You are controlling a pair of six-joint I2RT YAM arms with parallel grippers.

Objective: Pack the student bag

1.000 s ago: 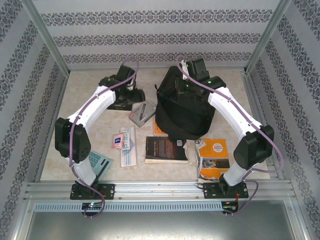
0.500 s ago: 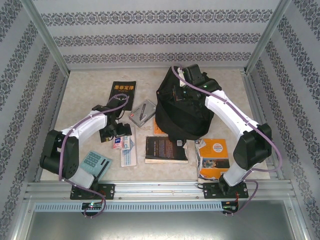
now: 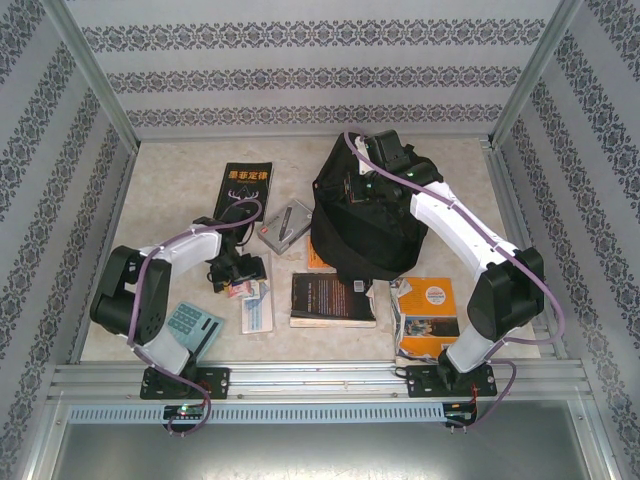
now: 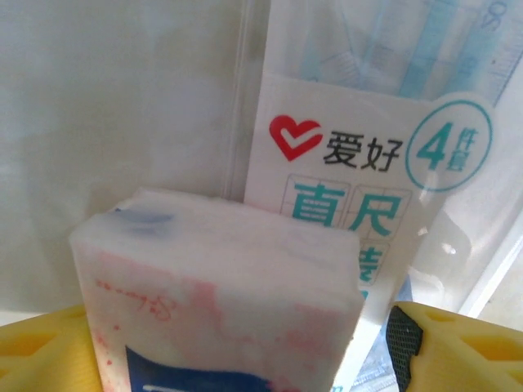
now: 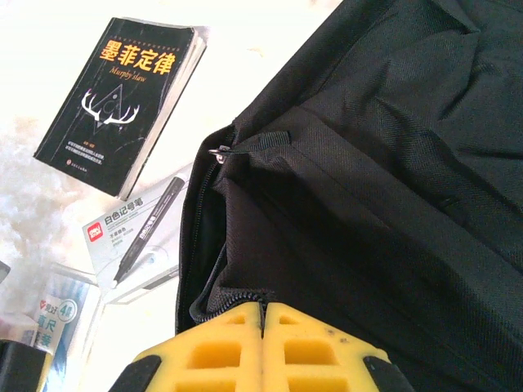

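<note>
Hiding part of student bag [image 5: 384, 180] zipper [image 5: 209, 300]: right hand [image 5: 262, 314]

Overhead camera looks down on the table [image 3: 165, 195] from behind the arm bases [image 3: 185, 382]. Left wrist view, tight on the ruler packet [image 4: 359, 163]; right wrist view, close over the student bag [image 5: 384, 163], shares that packet.

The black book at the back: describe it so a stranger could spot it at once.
Find the big black backpack. Left of it, toward the far side, a black book lies flat, apart from it. Unlike the dark book lying closer to the front, its cover shows an orange title above a white antler drawing.
</note>
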